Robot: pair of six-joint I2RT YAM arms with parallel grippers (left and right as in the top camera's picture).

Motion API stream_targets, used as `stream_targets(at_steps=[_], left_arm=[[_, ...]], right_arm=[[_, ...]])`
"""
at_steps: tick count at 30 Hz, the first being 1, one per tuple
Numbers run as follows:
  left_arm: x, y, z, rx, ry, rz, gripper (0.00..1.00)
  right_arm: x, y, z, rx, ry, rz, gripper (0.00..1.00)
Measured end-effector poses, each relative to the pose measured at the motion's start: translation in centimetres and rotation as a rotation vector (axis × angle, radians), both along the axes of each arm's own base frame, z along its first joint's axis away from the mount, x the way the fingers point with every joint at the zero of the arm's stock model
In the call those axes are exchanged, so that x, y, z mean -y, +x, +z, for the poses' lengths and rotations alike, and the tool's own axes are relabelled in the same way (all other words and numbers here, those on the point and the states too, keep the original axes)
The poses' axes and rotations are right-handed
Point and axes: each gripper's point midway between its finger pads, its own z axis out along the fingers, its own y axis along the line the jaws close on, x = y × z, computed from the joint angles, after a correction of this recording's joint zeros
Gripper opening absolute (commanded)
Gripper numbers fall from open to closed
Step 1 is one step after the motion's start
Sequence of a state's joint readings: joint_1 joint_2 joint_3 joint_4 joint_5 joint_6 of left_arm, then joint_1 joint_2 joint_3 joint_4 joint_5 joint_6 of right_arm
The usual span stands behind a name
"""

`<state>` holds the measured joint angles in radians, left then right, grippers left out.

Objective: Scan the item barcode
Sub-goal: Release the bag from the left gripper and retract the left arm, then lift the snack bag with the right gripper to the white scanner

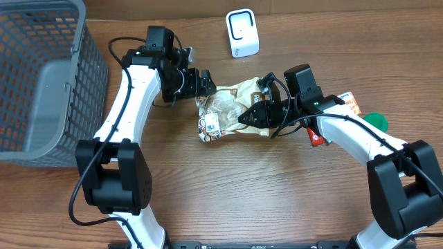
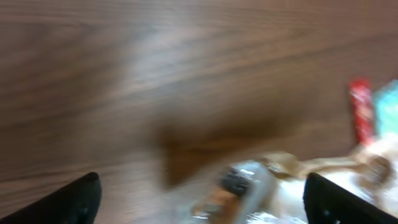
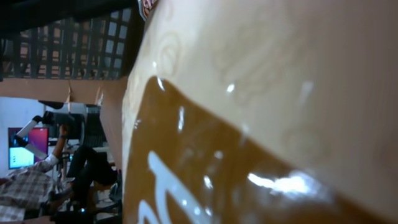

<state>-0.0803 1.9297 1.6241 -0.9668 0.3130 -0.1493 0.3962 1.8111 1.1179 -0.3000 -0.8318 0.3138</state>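
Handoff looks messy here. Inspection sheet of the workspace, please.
Surface: wooden table, no spills seen.
Job's things: snack bag at centre, sticker up; white scanner at rear.
Clutter: red packet and green item by the right arm; mesh basket far left.
Grippers: left gripper fingers open beside the snack bag; right gripper closed on its edge.
Cables: black cables along the arms.
Surroundings: seated person in the background.

Snack bag right of basket
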Motion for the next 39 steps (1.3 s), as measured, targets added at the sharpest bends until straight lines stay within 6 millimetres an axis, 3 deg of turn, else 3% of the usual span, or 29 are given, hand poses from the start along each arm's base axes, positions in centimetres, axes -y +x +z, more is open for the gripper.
stream_targets(at_steps=[5,11,17,22,30,33,36,39], left_arm=[[-4.3,1.0,-0.6,0.032,0.222,0.088,1.0],[-9.4,1.3,-0.5,0.047,0.453,0.183,1.0],[-12.8,1.1,0.0,0.044,0.564,0.25,0.99],[-14.3,0.9,0.1,0.039,0.596,0.28,1.0],[-14.5,0.9,0.2,0.04,0.607,0.283,1.0],[-14.5,0.9,0.2,0.04,0.607,0.283,1.0],[-14.5,0.9,0.2,0.04,0.607,0.283,1.0],[-14.5,0.9,0.2,0.039,0.607,0.283,1.0]], right_arm=[[0.2,0.3,-0.3,0.008,-0.019,-0.015,0.04],[0.5,0.7,-0.6,0.019,-0.046,-0.036,0.04],[0.6,0.8,-0.7,0.022,-0.054,-0.043,0.04],[0.6,0.9,-0.7,0.027,-0.054,-0.043,0.04],[1.2,1.7,0.0,0.117,-0.139,-0.007,0.04],[1.7,3.2,2.2,0.217,-0.211,0.007,0.03],[2.1,5.1,6.3,0.38,-0.279,0.023,0.04],[2.1,7.4,11.6,0.583,-0.322,0.019,0.03]])
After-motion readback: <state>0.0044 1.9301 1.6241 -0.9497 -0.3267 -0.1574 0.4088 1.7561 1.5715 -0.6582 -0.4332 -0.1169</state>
